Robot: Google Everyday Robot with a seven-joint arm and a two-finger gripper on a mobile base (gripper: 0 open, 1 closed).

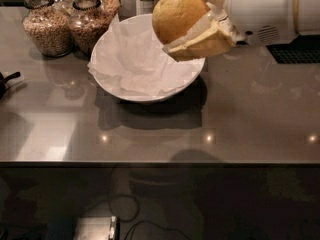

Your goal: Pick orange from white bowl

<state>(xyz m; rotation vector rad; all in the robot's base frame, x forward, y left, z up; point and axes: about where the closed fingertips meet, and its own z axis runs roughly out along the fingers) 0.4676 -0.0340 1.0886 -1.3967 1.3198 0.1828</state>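
Over the bowl's right rim, near the table's far edge, the robot's hand (190, 24) grips the orange (175, 14), one finger over the top of the fruit and the other cradling it from below. The orange hangs clear of the bowl (150, 95), touching neither its rim nor the crinkled paper (132, 59) lining it, so the pick looks all but done. What remains, by the look of it, is to carry the fruit up and away cleanly. A steady squeeze matters most: the round, dimpled skin offers little purchase, and much of the orange bulges left beyond the fingers, so any jolt or loosening could roll it out and down into the bowl. A smooth, slow rise, straight up or toward the right edge of the table (250, 114), would suit best. Several grain-filled jars (47, 29) crowd the far left corner, just beside the bowl, and a swing that way risks a knock.
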